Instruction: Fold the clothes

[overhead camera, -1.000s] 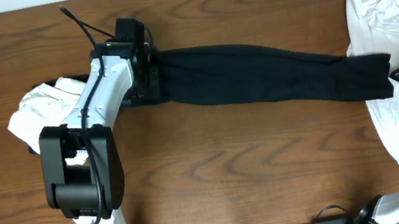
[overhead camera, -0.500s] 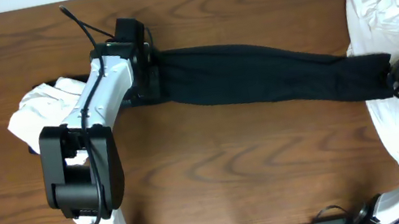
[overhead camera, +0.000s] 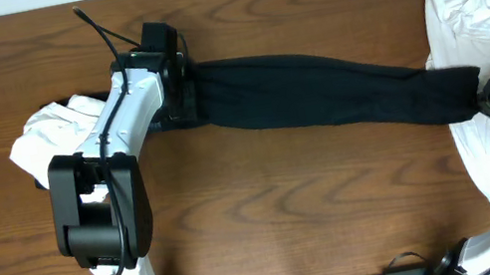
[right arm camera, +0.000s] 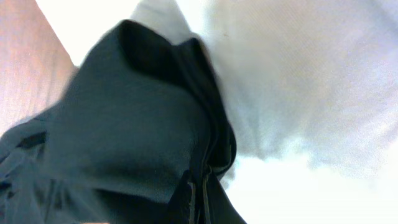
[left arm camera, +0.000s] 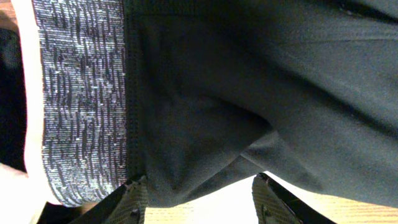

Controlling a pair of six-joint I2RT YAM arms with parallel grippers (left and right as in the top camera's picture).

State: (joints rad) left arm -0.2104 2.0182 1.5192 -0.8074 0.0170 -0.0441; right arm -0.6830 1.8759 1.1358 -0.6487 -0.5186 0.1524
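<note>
Overhead: black trousers (overhead camera: 318, 94) lie stretched across the tabletop (overhead camera: 288, 211), with the waist end under the left hand (overhead camera: 184, 89). The leg end rests on a white garment (overhead camera: 475, 6) at the right edge, where the right hand (overhead camera: 489, 100) is clamped tight on the cuff. Left wrist: fingers (left arm camera: 134, 199) stand well apart, dark fabric and the grey waistband (left arm camera: 81, 93) lie just past their tips with bare wood showing between them, and a second white garment (overhead camera: 48, 137) sits crumpled at far left.
</note>
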